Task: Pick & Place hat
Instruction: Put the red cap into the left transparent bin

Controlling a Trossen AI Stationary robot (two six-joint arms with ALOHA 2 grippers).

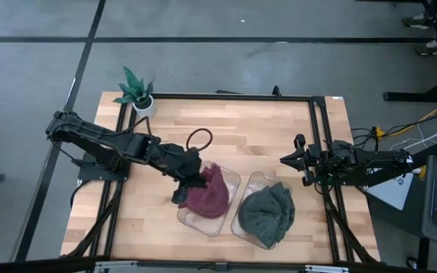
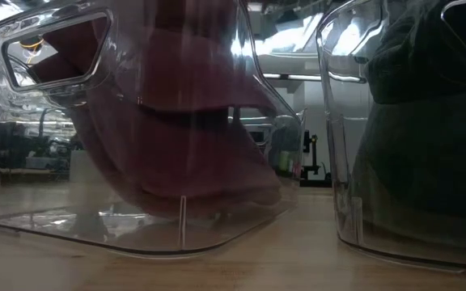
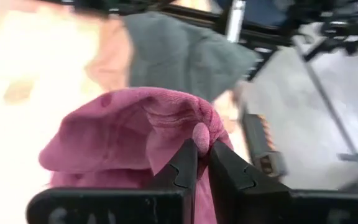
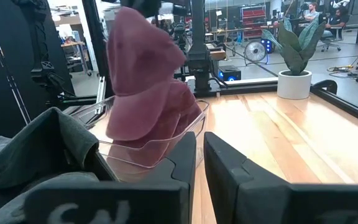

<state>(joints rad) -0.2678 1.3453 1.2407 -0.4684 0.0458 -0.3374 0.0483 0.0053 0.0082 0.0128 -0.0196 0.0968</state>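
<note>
While left gripper (image 3: 202, 155) jaws pinch pink hat (image 1: 209, 193) crown, brim sags into clear bin (image 1: 234, 180); right gripper (image 1: 293, 159) waits aside, jaws together, empty

Even, bright overhead light — the left wrist view is motion-blurred, its table (image 3: 17, 93) blown out white.

We count two hats, one pink (image 1: 209, 193) and one grey (image 1: 268, 212); two clear bins, one (image 1: 232, 180) under each hat, the other (image 1: 253, 182) alongside; two arms; and one potted plant (image 1: 137, 92).
</note>
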